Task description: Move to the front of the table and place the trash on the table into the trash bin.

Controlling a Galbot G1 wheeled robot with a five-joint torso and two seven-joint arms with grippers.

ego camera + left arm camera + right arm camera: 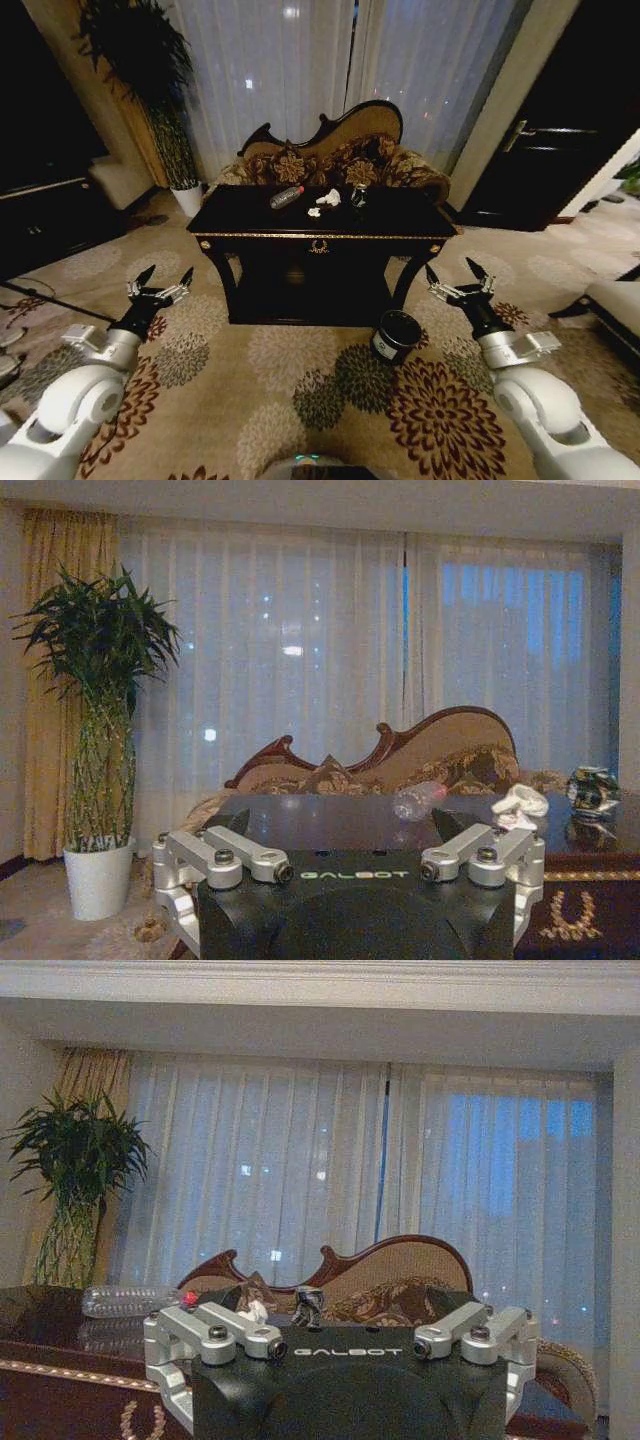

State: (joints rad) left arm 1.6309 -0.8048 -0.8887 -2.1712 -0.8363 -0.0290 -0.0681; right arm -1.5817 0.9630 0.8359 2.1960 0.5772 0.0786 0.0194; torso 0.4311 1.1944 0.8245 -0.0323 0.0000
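Scene: the robot faces the black surface (400,225) from across the patterned carpet, both arms raised in front of it.
Left hand (160,281): held over the carpet, short of the surface's front-left corner — fingers spread wide, holding nothing.
Right hand (456,276): held over the carpet, short of the front-right corner — fingers likewise wide and empty.
Trash: a clear bottle (286,196) lies on its side toward the back edge, left of centre, its long axis slanting toward the back-right corner; a white paper wad (328,198) sits just beside it, and a small silvery can (358,195) stands right of that.
Trash bin (396,335): on the carpet below the front edge, by the right leg, upright.
Key relation: all the litter lies ahead of and below both hands, well apart from either; the bin sits nearer the right hand, so that arm looks better placed for the drop.
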